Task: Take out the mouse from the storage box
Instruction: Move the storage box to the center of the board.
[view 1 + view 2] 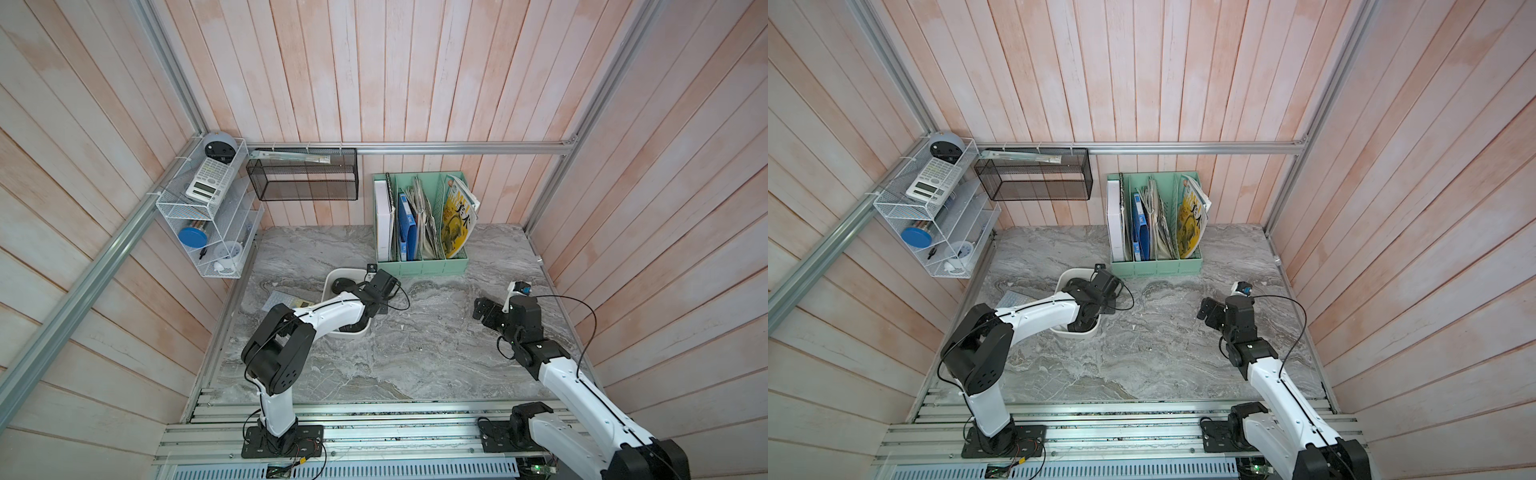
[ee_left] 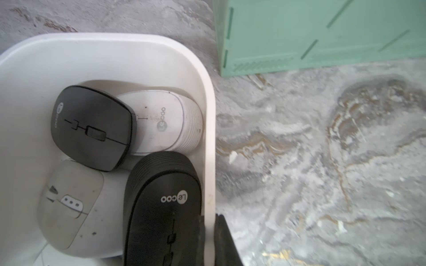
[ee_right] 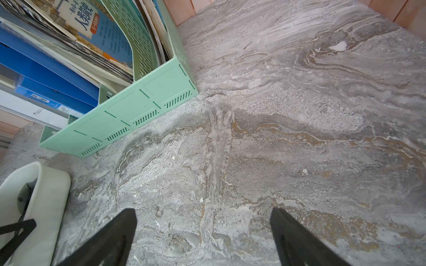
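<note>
The white storage box (image 2: 208, 138) stands left of the table's middle in both top views (image 1: 349, 272) (image 1: 1077, 272); my left arm covers most of it there. Several mice lie in it: a black mouse (image 2: 92, 126), a white mouse (image 2: 166, 119), a grey-white mouse (image 2: 69, 207) and a second black mouse (image 2: 161, 207) against the box's wall. My left gripper (image 2: 209, 216) is shut on that wall, with one finger inside beside the second black mouse and one outside. My right gripper (image 3: 202, 211) (image 1: 482, 307) hangs open over bare table to the right, holding nothing.
A mint-green file holder (image 1: 419, 266) (image 3: 129, 110) full of folders and magazines stands just behind the box. A black wire-mesh basket (image 1: 303, 174) and a white wire rack (image 1: 203, 216) hang on the back-left walls. A patterned sheet (image 1: 278, 299) lies left of the box.
</note>
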